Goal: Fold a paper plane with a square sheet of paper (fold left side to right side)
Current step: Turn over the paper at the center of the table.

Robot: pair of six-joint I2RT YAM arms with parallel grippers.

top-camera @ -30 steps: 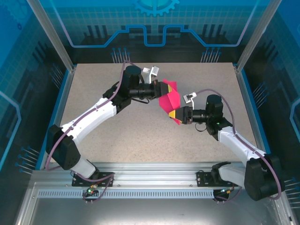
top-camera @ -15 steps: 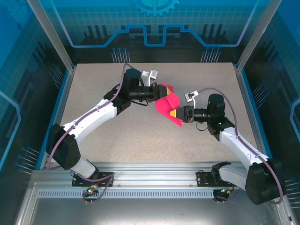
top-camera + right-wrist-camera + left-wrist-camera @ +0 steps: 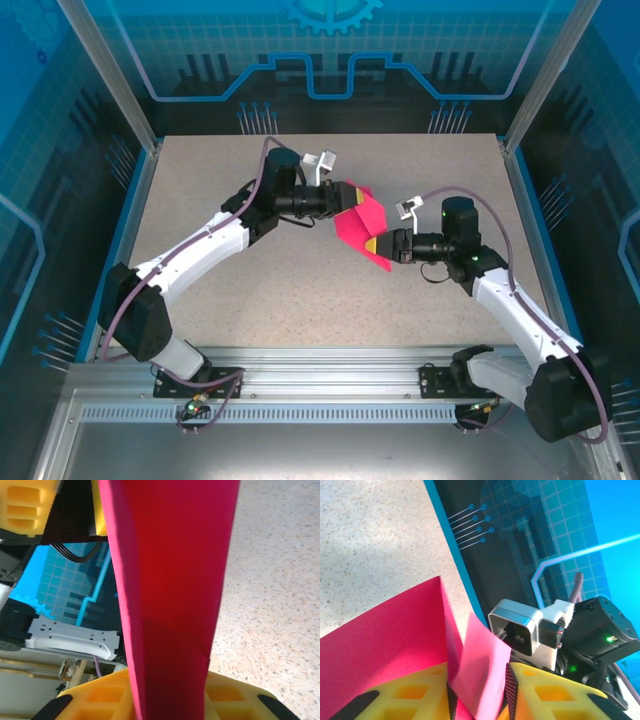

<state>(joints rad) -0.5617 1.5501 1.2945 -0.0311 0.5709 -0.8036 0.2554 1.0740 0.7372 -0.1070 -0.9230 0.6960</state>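
Looks like a handover in progress. The left gripper (image 3: 341, 201) is letting go: its fingers (image 3: 405, 695) are going from pinched to parted over the last second. The left wrist view is now showing a clear gap between the pads, with the paper's edge standing loose and curling in it rather than being squeezed. The left arm is also easing down a touch. The square sheet of paper (image 3: 362, 226) is sitting between the two grippers over the middle of the table (image 3: 250, 280), upper corner at the left fingertips, lower corner at the right ones. It's hanging clear of the surface. It's barely shifting versus a second ago, just drifting slightly toward the near edge. It's already carrying folds, with the right wrist view showing one layer overlapping another low down, but it's still a broad loose shape, not a dart. On the right, the right gripper (image 3: 384, 246) is closing on that lower corner after standing wide a second ago. The sheet is draping across its fingers (image 3: 240, 702) and covering the gap, so I can't tell if it's clamping yet. I'm reading this as the grip passing left to right, probably freeing the left for a regrasp before the next fold. Risk: if the release is getting ahead of the right-side clamp, the sheet is going to sag or slip, taking crease alignment with it.
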